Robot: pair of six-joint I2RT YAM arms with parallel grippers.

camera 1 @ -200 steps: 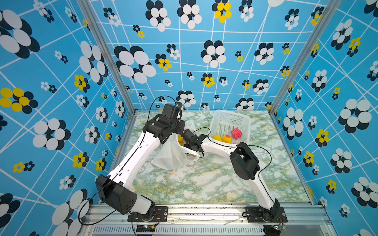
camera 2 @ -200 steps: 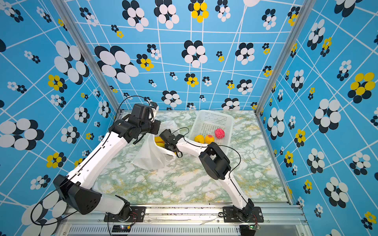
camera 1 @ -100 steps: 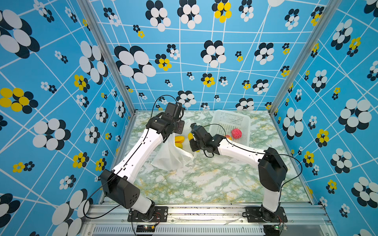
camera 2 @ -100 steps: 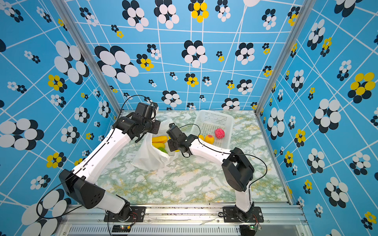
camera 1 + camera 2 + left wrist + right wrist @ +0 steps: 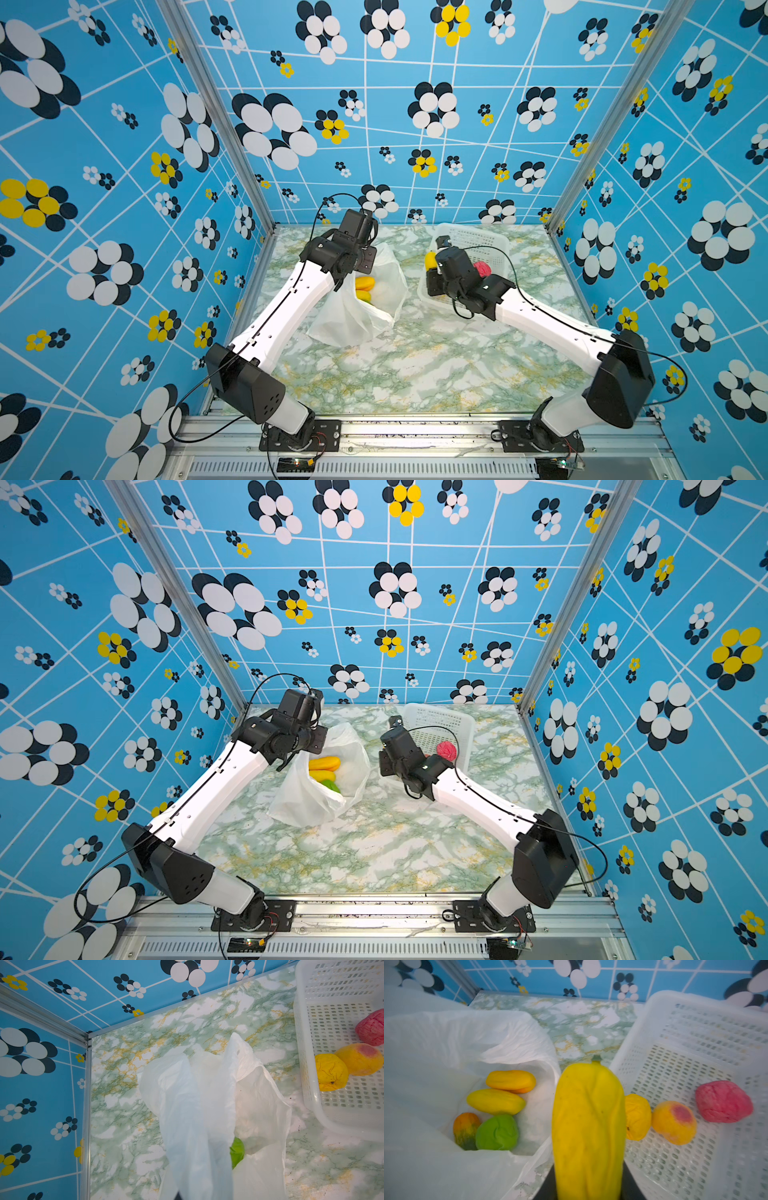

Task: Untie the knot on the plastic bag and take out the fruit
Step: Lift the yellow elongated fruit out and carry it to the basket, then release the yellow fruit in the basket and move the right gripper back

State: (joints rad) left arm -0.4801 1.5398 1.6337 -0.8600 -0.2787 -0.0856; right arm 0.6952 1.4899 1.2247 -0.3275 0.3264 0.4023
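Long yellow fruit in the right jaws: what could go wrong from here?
Long yellow fruit hangs over the basket at its left rim, not clearly inside; released here it may bounce onto the table. The left jaws hold the plastic bag open; a slip could drop film over the fruits left inside.

One basket [image 5: 695, 1028]; three fruits [image 5: 673, 1122] inside — four bagged fruits [image 5: 497, 1132], one plastic bag [image 5: 436, 1043] beside it; one yellow fruit [image 5: 588, 1126] at its rim.
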